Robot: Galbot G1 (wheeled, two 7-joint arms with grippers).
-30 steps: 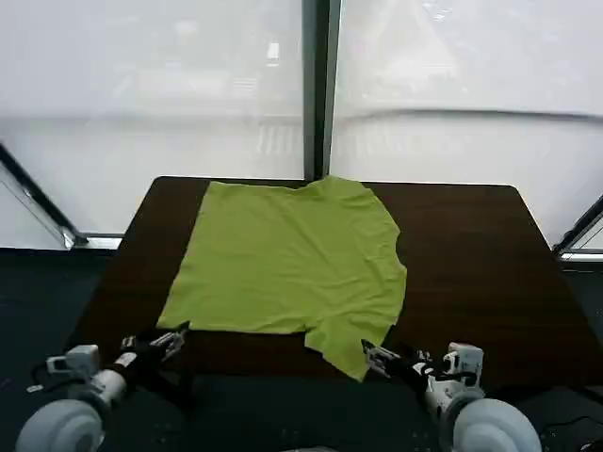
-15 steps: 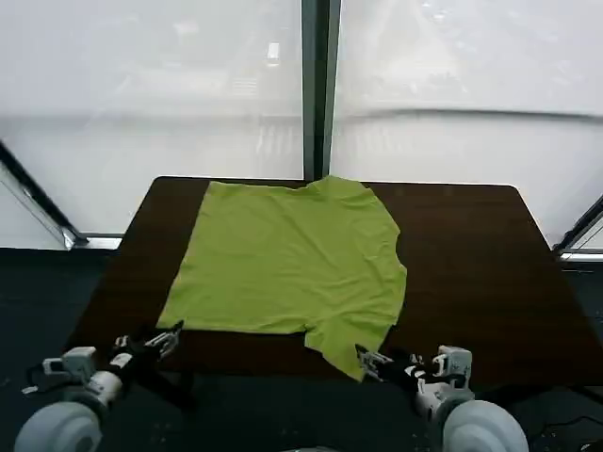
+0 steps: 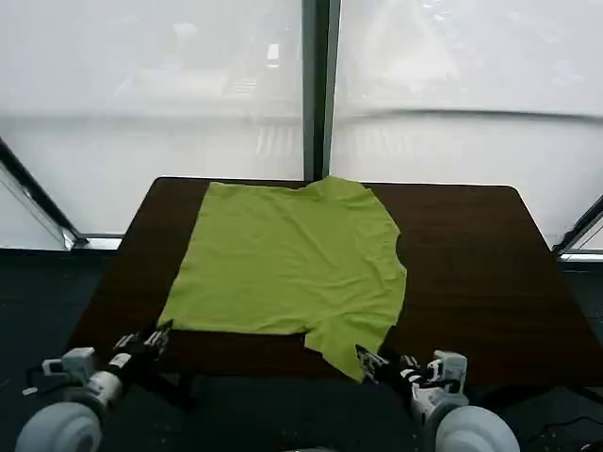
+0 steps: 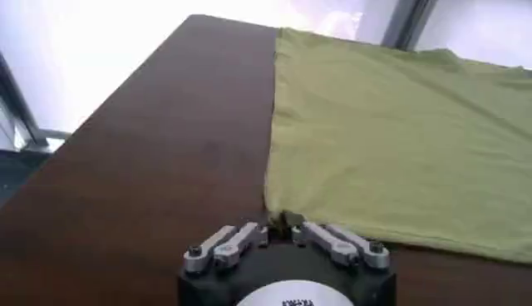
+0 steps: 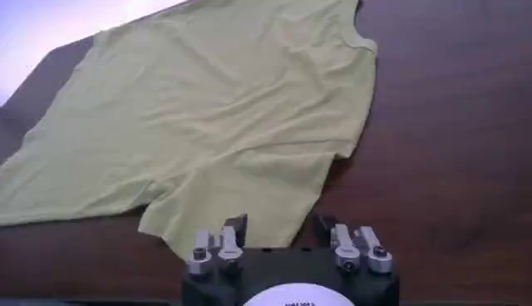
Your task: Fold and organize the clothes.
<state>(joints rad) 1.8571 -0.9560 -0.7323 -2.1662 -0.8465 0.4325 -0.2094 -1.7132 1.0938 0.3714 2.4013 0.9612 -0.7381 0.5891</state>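
Two grippers [image 3: 158, 336] [image 3: 366, 358] at T-shirt's [image 3: 292, 259] near edge

Both arms are low at the near side. The left gripper [image 3: 158, 335] has its fingers closed together. The right gripper [image 3: 369, 361] has its fingers apart.

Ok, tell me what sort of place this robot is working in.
Probably a lab or test room set up for garment folding, not a home: a bare dark wooden table holds one lime-green T-shirt, pushed against tall frosted window panels split by a dark frame post.
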